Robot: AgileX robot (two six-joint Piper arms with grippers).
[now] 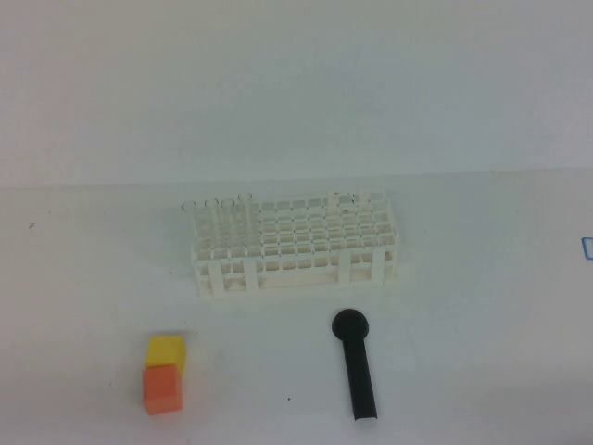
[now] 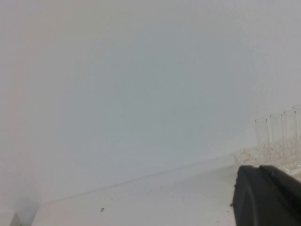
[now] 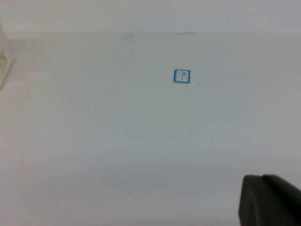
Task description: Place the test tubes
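A white test tube rack (image 1: 296, 248) stands at the middle of the table. Several clear test tubes (image 1: 227, 215) stand in its far left holes. No arm shows in the high view. My left gripper (image 2: 257, 169) is shut and holds nothing; it hovers low over the table to the left of the rack, where the tubes (image 2: 277, 134) rise beyond it. My right gripper (image 3: 261, 178) is also shut with nothing in it, over bare table to the right of the rack (image 3: 3, 56).
A yellow block (image 1: 165, 350) and an orange block (image 1: 162, 387) sit together at the front left. A black round-headed tool (image 1: 357, 366) lies in front of the rack. A small blue square mark (image 3: 181, 76) is on the table at the right.
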